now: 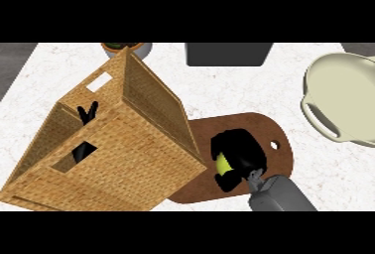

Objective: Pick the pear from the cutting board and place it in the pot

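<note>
On cutting board (277,130) | R hand (239,148) curled round pear (222,164); pot (343,99) apart

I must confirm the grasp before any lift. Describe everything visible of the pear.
Only a narrow yellow-green sliver of the pear shows, smooth-skinned and glossy. The right hand curls round it and hides the rest, so its shape, stem and pose cannot be told. It sits over the middle of the brown cutting board, just right of the wicker basket. Whether it rests on the board or is already raised off it cannot be told.
</note>
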`<action>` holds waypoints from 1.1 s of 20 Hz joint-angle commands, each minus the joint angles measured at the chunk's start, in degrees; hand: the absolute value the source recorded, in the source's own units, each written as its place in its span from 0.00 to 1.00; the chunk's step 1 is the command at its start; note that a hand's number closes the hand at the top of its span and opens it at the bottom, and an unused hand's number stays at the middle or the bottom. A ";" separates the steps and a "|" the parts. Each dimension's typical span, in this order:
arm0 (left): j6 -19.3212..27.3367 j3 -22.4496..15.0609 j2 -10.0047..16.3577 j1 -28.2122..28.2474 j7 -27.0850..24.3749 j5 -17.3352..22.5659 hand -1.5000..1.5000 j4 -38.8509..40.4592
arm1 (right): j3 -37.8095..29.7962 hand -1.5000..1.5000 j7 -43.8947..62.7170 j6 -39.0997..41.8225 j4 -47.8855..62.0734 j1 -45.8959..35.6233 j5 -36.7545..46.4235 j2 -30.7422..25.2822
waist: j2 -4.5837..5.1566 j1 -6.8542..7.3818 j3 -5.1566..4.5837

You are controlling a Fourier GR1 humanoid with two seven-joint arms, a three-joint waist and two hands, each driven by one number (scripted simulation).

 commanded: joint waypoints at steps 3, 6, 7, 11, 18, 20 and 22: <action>-0.91 1.05 -1.65 -0.88 -1.95 -0.73 0.50 2.45 | -2.43 1.00 -10.38 -5.63 7.17 -0.06 3.46 -1.18 | 0.07 0.00 0.01; -2.44 2.45 0.14 0.57 -0.84 0.62 0.50 0.43 | -4.66 1.00 -19.36 -7.62 11.31 -0.30 2.17 -5.97 | 0.15 0.39 0.03; -2.78 1.82 0.13 0.61 -1.04 -0.01 0.50 0.39 | -4.61 1.00 -20.62 -5.24 9.39 0.38 1.98 -8.11 | 0.08 0.18 0.02; -1.15 2.50 -1.45 -0.55 -0.92 -1.89 0.50 2.47 | -2.93 1.00 -21.54 -8.35 2.52 5.70 6.15 -7.13 | -0.02 -0.20 0.00; -0.33 0.92 -1.70 2.62 3.12 -2.29 0.50 -4.90 | -9.35 1.00 -24.54 -15.74 -11.07 9.53 3.51 -10.39 | -0.31 -0.58 0.03; -1.87 2.68 -1.39 2.61 -1.59 -1.43 0.50 -0.37 | -9.70 1.00 -23.39 -18.90 -14.72 10.70 5.02 -9.42 | -0.24 -0.85 -0.01; -1.94 2.09 -1.95 1.43 -0.87 -1.56 0.50 -0.31 | -11.14 1.00 -22.50 -18.40 -20.58 12.18 4.17 -9.98 | -0.22 -0.96 -0.01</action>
